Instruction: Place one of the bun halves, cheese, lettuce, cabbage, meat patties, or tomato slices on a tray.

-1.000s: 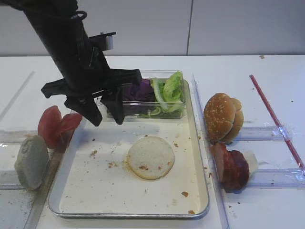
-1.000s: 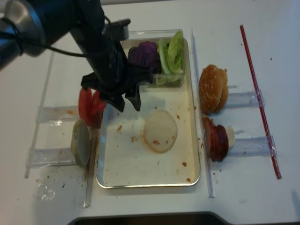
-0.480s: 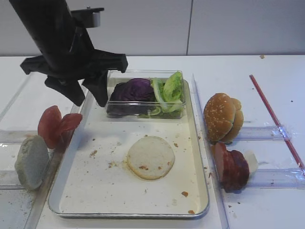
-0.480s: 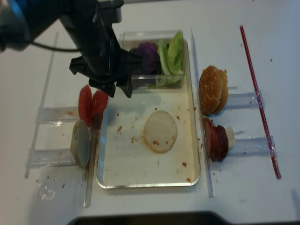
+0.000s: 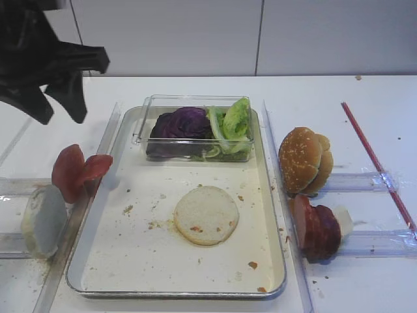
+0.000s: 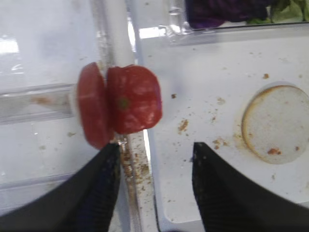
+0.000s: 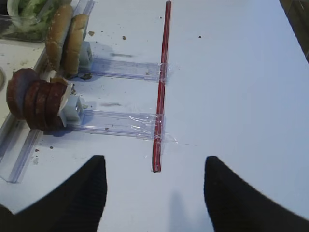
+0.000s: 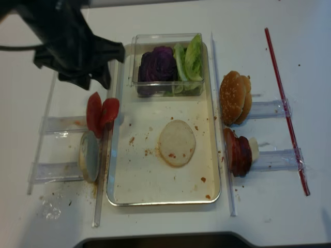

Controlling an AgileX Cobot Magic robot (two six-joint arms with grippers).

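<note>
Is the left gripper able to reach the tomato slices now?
Probably yes. The left gripper hangs open just beyond the tomato slices, and nothing stands between them.

The tray (image 5: pixel 91 261) is a shallow silver rectangle with rounded corners, cream inside and strewn with brown crumbs. One bun half (image 5: pixel 206 215) lies flat on it just right of centre — round, pale, cut face up, with a browned rim. At the tray's 12 o'clock end sit the cabbage (image 5: pixel 179 122), a dark purple mound, and, touching it at 3 o'clock, the crinkled light-green lettuce (image 5: pixel 231 125). The tomato slices (image 5: pixel 75 171) stand on edge just outside the tray's 9 o'clock side — two, as far as the view tells. The dark red-brown meat patties (image 5: pixel 314 228) stand on edge beyond its 3 o'clock rim.
</note>
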